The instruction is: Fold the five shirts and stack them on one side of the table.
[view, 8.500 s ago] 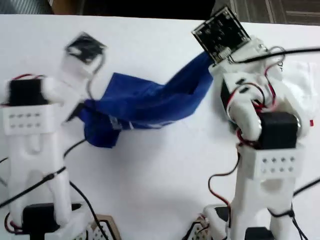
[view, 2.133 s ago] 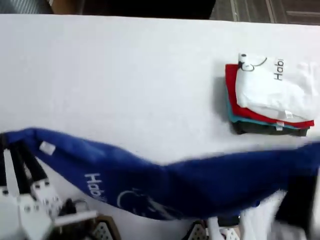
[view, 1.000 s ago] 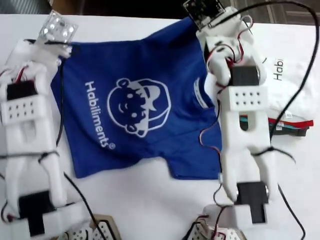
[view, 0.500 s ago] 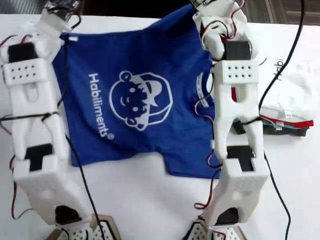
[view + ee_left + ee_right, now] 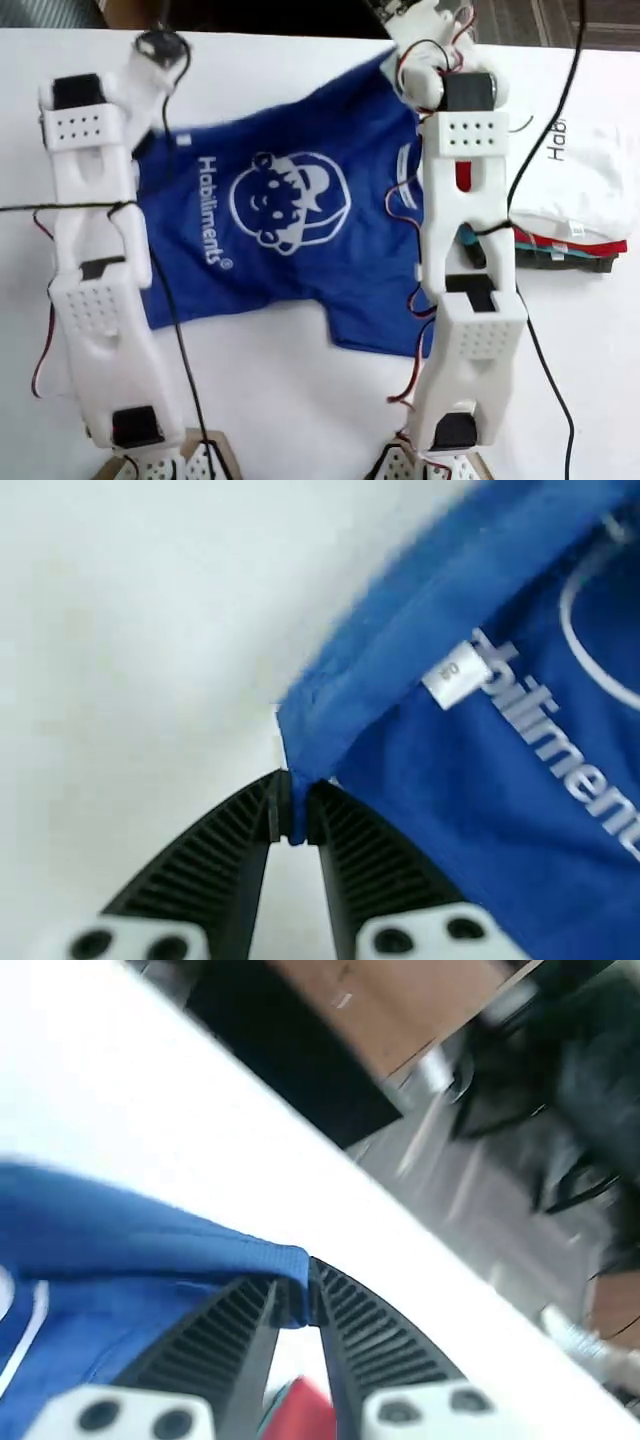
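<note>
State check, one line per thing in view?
blue shirt: unfolded, spread on the table, print up, pinched at two far corners
shirt stack: folded, piled at the table's right side, white one on top
left end effector: shut on a blue shirt corner
right end effector: shut on the blue shirt's edge

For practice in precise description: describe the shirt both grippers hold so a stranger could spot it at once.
On the white table, find the stack of folded shirts and look just left of it. The blue shirt lies there, pinched by the left gripper and right gripper. Unlike those, it is spread open, showing a white cartoon face.
</note>
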### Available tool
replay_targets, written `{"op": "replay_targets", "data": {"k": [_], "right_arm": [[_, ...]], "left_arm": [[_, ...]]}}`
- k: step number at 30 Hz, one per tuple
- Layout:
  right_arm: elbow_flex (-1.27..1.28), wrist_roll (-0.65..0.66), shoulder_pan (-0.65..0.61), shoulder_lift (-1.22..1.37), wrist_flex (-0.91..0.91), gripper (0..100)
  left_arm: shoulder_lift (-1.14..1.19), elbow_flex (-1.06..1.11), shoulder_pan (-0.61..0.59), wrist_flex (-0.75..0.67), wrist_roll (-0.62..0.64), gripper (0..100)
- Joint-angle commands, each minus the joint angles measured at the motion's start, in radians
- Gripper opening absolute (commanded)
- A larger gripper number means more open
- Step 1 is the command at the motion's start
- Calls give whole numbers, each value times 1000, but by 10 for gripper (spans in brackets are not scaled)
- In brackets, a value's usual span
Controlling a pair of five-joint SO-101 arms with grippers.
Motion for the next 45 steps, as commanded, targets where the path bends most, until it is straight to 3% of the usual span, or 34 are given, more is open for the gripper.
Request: {"op": "replay_targets", "data": {"k": [1, 9, 15, 19, 29, 38, 45], "right_arm": [[-35, -3, -4, 2, 96, 20], [-41, 3, -4, -13, 354, 21], [-31, -3, -10, -117, 509, 21], [-8, -6, -2, -193, 572, 21], [496, -32, -2, -553, 516, 21], [1169, -31, 13, -898, 231, 21], [1269, -29, 93, -1001, 183, 21]], "left_arm": [[29, -51, 6, 126, -5, 26], [-55, -4, -29, 181, 2, 25], [-244, 358, 5, 175, -11, 26], [-374, 587, 34, 100, -23, 26], [-540, 917, 28, -51, -28, 26], [-598, 941, 31, -9, -28, 26], [-651, 972, 8, 29, -48, 26]]}}
